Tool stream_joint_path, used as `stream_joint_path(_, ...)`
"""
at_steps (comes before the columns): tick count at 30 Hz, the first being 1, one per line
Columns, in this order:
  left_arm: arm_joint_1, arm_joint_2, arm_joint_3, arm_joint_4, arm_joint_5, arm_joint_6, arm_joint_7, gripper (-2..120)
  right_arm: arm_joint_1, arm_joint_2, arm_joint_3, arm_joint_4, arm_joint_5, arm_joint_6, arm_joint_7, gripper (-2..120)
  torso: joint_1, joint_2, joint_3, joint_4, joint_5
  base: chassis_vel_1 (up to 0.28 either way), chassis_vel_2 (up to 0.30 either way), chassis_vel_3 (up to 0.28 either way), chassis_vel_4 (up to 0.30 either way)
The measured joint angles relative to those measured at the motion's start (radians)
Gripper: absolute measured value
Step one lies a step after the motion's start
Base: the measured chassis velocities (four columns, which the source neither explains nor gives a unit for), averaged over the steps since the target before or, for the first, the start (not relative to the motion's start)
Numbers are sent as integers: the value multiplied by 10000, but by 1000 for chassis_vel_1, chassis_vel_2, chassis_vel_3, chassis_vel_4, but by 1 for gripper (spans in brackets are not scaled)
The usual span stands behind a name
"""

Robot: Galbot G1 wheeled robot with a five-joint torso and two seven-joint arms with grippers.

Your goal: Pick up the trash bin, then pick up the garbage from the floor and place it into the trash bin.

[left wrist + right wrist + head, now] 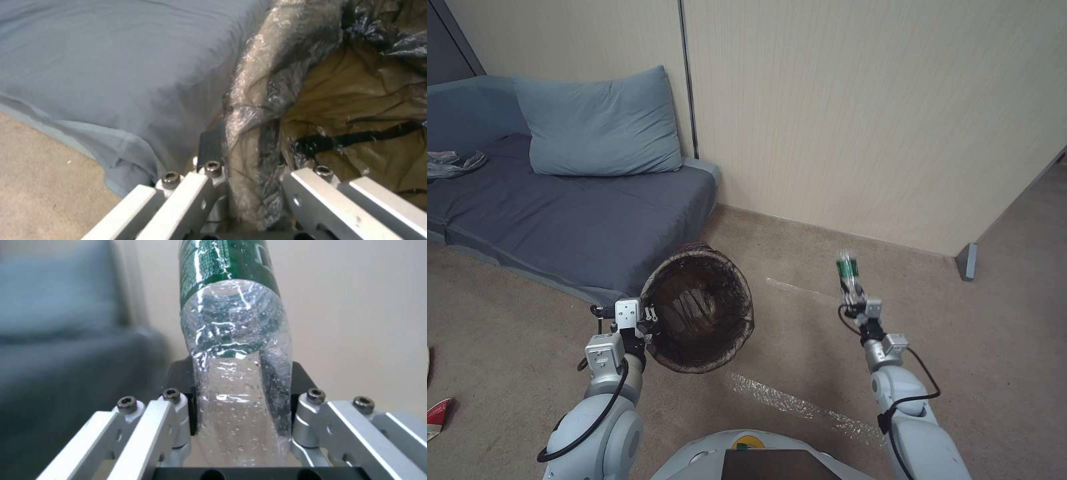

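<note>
My left gripper (647, 327) is shut on the rim of the trash bin (700, 313), which hangs tilted above the carpet with its dark-lined mouth facing me. In the left wrist view the liner-covered rim of the trash bin (253, 133) is pinched between the fingers of my left gripper (249, 186). My right gripper (854, 293) is raised to the right of the bin, shut on a clear plastic bottle (847, 270) with a green label. The right wrist view has the bottle (240, 373) clamped between the fingers of the right gripper (242, 420). Red-and-white garbage (437, 417) lies at the far left edge.
A grey-blue sofa (580, 220) with a pillow (600, 127) stands at the left behind the bin. A beige panelled wall (860, 113) runs across the back. Open carpet (994, 347) lies to the right, with a shiny strip (787, 400) on it.
</note>
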Motion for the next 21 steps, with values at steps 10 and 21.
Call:
stream_joint_path(10, 1, 0, 1, 0, 0, 0, 0, 0, -1531, -586, -2737, 6458, 2674, -224, -2569, 29, 0, 0, -1, 3, -3, 0, 0, 0, 0)
stream_joint_path(21, 1, 0, 0, 0, 0, 0, 0, 0, -1290, -726, -5280, 5671, 1984, -642, -3618, 29, 0, 1, 0, 1, -3, 0, 0, 0, 0)
